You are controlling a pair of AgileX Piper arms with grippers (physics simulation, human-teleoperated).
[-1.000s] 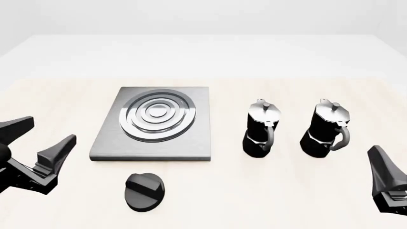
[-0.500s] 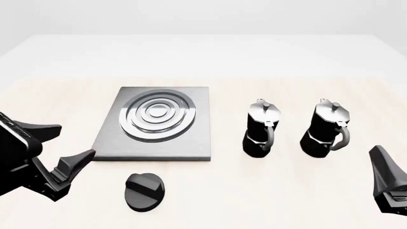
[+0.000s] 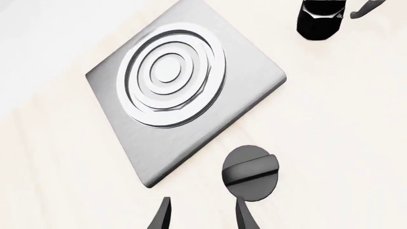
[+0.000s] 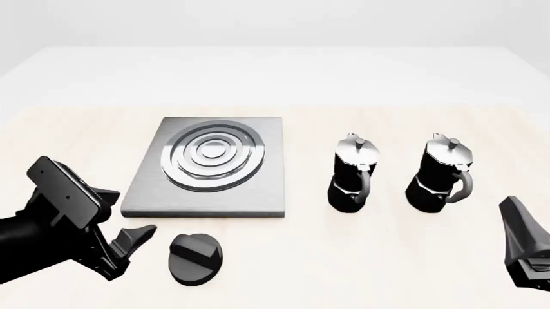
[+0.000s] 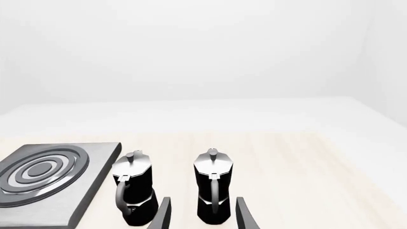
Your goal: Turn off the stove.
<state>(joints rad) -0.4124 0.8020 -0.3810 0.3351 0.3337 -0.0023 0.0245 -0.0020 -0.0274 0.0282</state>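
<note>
— Your left arm has swung in toward the flat square brushed-grey stove plate (image 4: pixel 206 168); its fingers (image 3: pixel 240 214) hang spread, just beside the round black ridged knob (image 4: pixel 196 258), untouched.

— Right fingers (image 5: pixel 242 213)?

— Spread too, idle.

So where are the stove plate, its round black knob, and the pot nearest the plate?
stove plate (image 4: pixel 206 154): front view, centre of rings.
knob (image 4: pixel 196 258): front view, on its ridge.
nearer moka pot (image 4: pixel 353 183): front view, black body.

Two moka pots (image 4: pixel 353 172) (image 4: pixel 445 172) upright, side by side; pale table (image 4: pixel 387 257)
</note>
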